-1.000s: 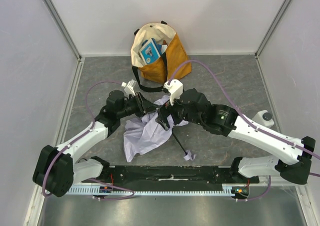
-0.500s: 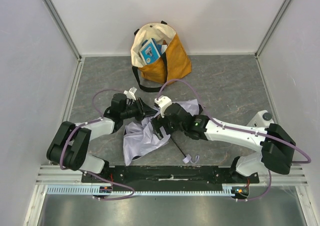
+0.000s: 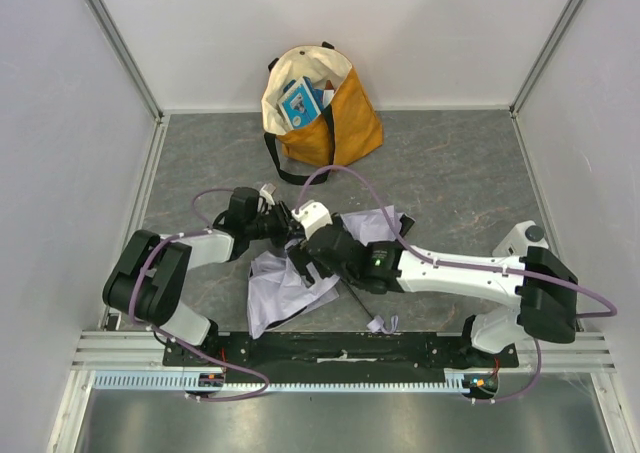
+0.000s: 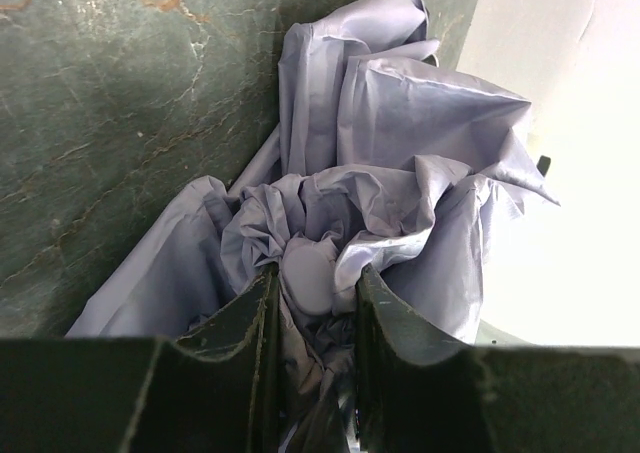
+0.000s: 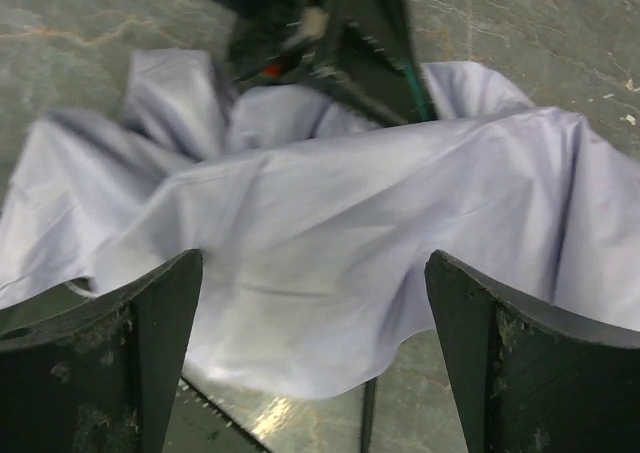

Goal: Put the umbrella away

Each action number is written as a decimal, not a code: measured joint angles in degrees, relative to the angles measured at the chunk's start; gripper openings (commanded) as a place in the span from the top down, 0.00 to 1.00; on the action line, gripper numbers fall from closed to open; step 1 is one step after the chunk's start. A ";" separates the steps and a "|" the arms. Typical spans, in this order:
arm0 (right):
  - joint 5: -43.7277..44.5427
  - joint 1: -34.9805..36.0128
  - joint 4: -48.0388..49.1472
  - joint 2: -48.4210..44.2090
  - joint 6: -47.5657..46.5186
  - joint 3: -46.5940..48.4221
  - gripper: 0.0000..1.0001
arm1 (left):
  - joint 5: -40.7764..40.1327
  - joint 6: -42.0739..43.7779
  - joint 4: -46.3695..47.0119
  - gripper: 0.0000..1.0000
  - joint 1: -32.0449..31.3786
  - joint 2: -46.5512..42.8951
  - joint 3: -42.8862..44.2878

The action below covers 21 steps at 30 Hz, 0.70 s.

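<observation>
Left of centre in the overhead view, your left gripper [image 3: 284,225] has its fingers [image 4: 250,323] pinched onto a bunched fold of the umbrella [image 3: 283,285]. Its crumpled canopy [image 4: 400,123] lies on the grey table [image 3: 450,173] just below mid-frame, and the black shaft [image 3: 356,295] runs down-right to the strap [image 3: 384,323]. Immediately to the right, your right gripper [image 5: 315,353] hangs over the fabric, spread wide with nothing between its tips.

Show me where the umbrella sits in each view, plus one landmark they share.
Top external: the umbrella lies crumpled at lower centre, just left of the middle.
Left wrist: the umbrella fills the centre, bunched in the left gripper.
Right wrist: the umbrella spreads across the middle.
Shared landmark: the grey marbled table.
</observation>
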 measured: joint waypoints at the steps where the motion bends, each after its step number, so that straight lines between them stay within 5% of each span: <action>1: 1.25 1.27 -0.63 -0.11 0.35 0.63 0.02 | -0.35 -0.04 -1.18 0.98 0.00 0.00 0.42; 9: 4.61 7.21 -1.46 0.48 2.84 1.44 0.02 | -2.29 -0.61 -9.05 0.98 -0.02 -1.75 2.97; 21: 14.32 7.41 -1.42 15.47 -1.20 6.60 0.02 | -4.98 -0.92 -12.68 0.98 -0.02 -3.91 4.17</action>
